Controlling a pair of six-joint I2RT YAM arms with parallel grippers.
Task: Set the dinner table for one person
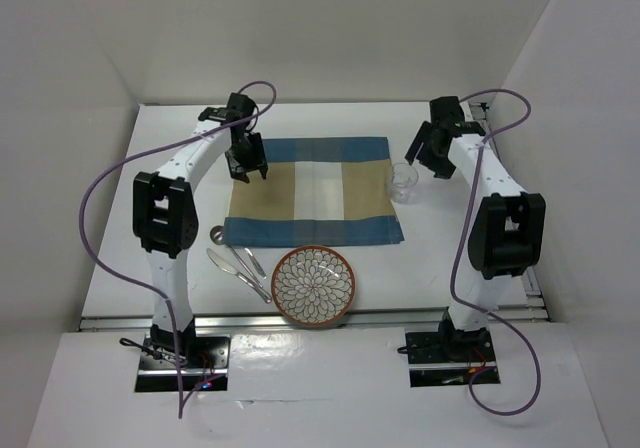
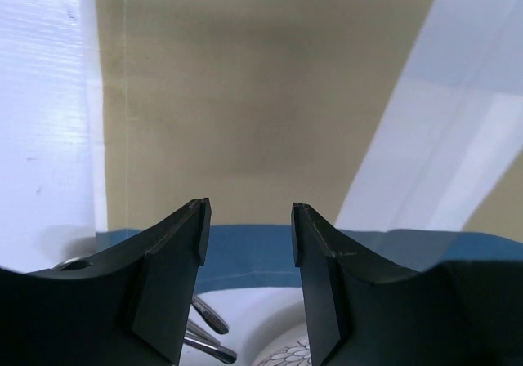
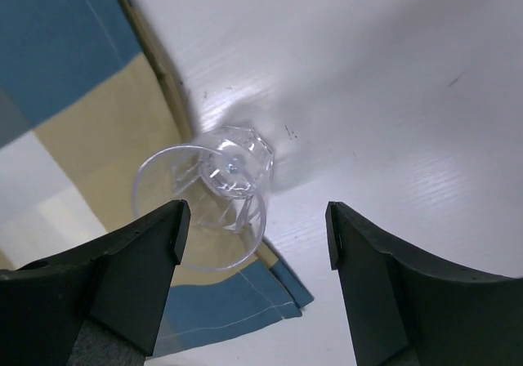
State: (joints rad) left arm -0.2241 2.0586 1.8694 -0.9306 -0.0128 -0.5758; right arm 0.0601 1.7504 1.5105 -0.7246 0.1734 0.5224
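The white dinner table carries a blue-and-tan striped placemat. A patterned plate lies in front of the placemat, with cutlery to its left. A clear glass stands upright just off the placemat's right edge; it shows in the right wrist view. My left gripper is open and empty above the placemat's left part. My right gripper is open and empty, hovering above and just behind the glass, not touching it.
White walls enclose the table on three sides. A metal rail runs along the near edge in front of the arm bases. In the left wrist view, cutlery tips and the plate's rim show below the placemat's blue border.
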